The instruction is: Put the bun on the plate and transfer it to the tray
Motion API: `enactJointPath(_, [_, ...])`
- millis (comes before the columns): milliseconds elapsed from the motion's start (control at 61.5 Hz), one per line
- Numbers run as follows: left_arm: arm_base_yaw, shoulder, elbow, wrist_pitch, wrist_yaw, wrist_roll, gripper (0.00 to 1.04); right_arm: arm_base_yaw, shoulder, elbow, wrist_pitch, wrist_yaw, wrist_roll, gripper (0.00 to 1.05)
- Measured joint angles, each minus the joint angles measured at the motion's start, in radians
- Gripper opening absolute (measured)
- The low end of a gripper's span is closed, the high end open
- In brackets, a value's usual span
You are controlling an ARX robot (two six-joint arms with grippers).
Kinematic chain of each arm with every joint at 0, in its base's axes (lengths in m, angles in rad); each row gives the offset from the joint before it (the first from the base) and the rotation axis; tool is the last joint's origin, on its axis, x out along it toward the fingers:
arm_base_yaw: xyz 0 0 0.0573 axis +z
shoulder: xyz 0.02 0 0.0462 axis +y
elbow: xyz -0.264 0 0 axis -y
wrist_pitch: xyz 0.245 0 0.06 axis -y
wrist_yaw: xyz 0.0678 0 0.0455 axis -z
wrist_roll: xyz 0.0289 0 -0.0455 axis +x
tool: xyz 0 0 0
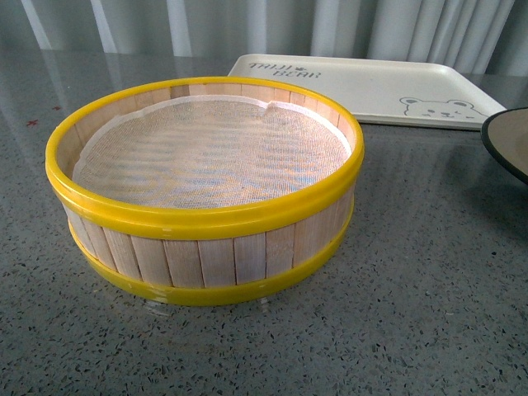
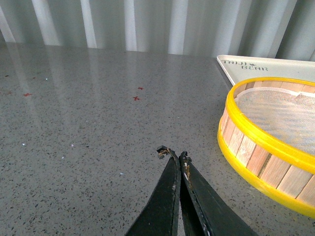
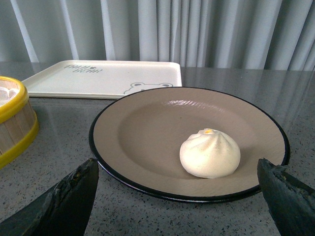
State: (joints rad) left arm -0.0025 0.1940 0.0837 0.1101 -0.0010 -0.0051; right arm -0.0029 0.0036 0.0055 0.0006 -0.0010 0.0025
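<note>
In the right wrist view the white pleated bun (image 3: 210, 153) with a yellow dot rests on the black-rimmed plate (image 3: 138, 128). My right gripper (image 3: 179, 173) is open, its fingers (image 3: 74, 196) spread wide on either side of the plate's near rim, not touching it. The cream tray (image 3: 103, 78) lies beyond the plate. The front view shows only a sliver of the plate (image 1: 510, 140) at the right edge and the tray (image 1: 371, 87) at the back; no bun shows there. My left gripper (image 2: 173, 154) is shut on nothing, hovering over bare tabletop.
A yellow-rimmed wooden steamer basket (image 1: 206, 190) with a white cloth liner stands in the middle, holding nothing; it also shows as the basket (image 2: 268, 142) to the side of my left gripper and the basket (image 3: 15, 123) in the right wrist view. Grey curtains hang behind the speckled table.
</note>
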Motion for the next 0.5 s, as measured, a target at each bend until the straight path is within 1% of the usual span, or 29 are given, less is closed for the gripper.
enactJointPath(49, [0.0,-0.058,-0.002,-0.074,0.0,0.0,0.04,0.0,0.0,0.0,0.0,0.0,0.0,0.96])
enactJointPath(114, [0.0,-0.111,-0.017,-0.114,0.001,0.0,0.04,0.0,0.0,0.0,0.0,0.0,0.0,0.96])
enactJointPath(504, [0.0,-0.188,-0.057,-0.112,0.001,0.001,0.04,0.0,0.0,0.0,0.0,0.0,0.0,0.96])
